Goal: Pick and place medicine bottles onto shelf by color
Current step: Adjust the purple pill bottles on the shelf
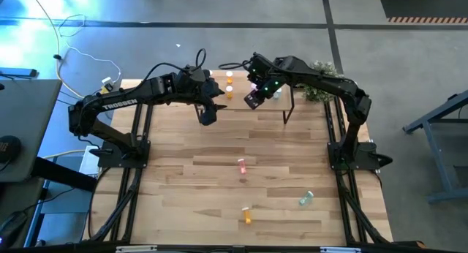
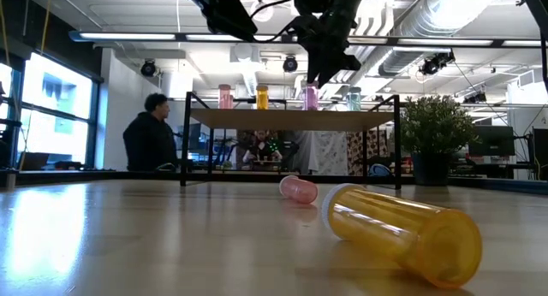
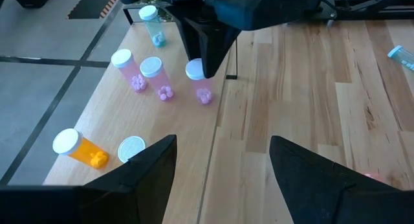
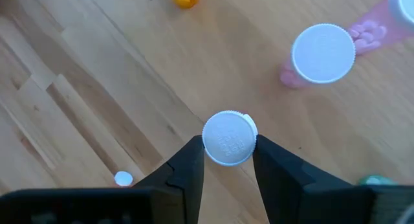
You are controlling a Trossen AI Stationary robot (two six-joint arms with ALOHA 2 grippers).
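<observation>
Orange bottle (image 2: pixel 402 232) lying closest on the table (image 1: pixel 183 202), pink bottle (image 2: pixel 298 189) on its side just behind, shelf (image 2: pixel 291 119) beyond.

Over the shelf's near edge, right gripper (image 4: pixel 228 160) clamped on a white cap, pink-bottle (image 3: pixel 199 81) upright beneath. Best lowered square, released only once seated inboard of the edge, clear of the neighbouring pink bottles (image 3: pixel 152 76). Left gripper (image 3: pixel 223 162) just beside, fingers spread, empty; open table behind for retreat.

On the far side of the wooden bench (image 1: pixel 183 180) stands the low wood-topped shelf (image 2: pixel 291 119) carrying upright translucent medicine bottles (image 3: pixel 151 67); three more bottles (image 1: pixel 242 166) lie on the bench nearer the front.
</observation>
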